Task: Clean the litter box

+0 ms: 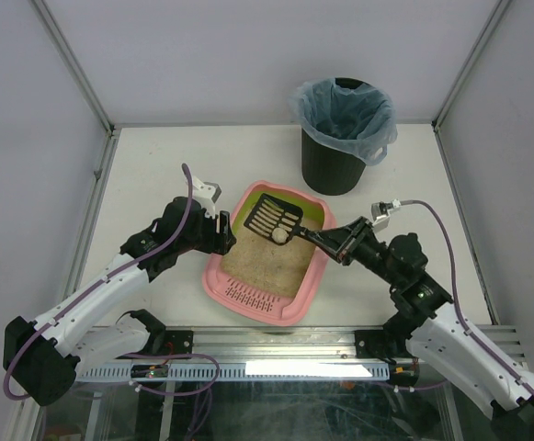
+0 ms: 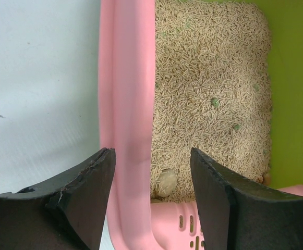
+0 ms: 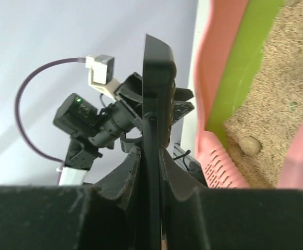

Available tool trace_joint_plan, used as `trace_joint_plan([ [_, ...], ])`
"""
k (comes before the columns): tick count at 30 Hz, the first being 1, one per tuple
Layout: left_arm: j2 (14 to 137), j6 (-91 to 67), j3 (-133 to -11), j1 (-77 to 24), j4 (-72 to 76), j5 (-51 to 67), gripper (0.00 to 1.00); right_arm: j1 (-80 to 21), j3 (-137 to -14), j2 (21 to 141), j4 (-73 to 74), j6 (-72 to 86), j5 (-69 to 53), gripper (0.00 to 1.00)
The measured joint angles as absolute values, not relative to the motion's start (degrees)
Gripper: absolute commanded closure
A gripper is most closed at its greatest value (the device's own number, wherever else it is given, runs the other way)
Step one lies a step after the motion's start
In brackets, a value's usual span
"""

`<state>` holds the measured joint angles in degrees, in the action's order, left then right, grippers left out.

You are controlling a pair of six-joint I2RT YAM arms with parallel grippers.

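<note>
Leftward, right gripper [image 1: 336, 242] around scoop [image 1: 274, 217].

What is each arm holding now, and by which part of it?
The right gripper holds the black scoop by its handle. The left gripper holds nothing; its open jaws straddle the litter box rim.

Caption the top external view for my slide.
Right end effector holds the scoop, a clump on it, over the litter box; left end effector at its rim.
</note>
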<state>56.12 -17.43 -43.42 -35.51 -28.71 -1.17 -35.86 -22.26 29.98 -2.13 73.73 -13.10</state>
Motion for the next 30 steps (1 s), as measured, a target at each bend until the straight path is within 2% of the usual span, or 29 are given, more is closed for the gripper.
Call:
trace_joint_plan([
  [8, 56.07, -17.43, -43.42, -35.14, -28.71, -1.17, 0.39, -35.03, -20.82, 31.31, -6.35, 74.98, -15.27, 1.00],
  [14, 55.92, -17.43, -43.40, -35.14, -28.71, -1.17, 0.39, -34.46, -23.53, 34.20, -1.58, 73.38, -15.51, 1.00],
  [18, 55.88, -17.43, -43.40, -35.14, -28.71, -1.17, 0.39, -33.91, -24.62, 31.24, 2.09, 73.23, -11.42, 1.00],
  [22, 55.81, -17.43, -43.40, -35.14, -28.71, -1.19, 0.39, -31.75, -34.54, 34.85, 7.66, 70.41, -6.59, 1.00],
  [30, 55.16, -17.43, -43.40, -35.14, -28.71, -1.19, 0.39, -24.73, -52.71, 44.56, 8.56, 64.45, 4.14, 1.00],
])
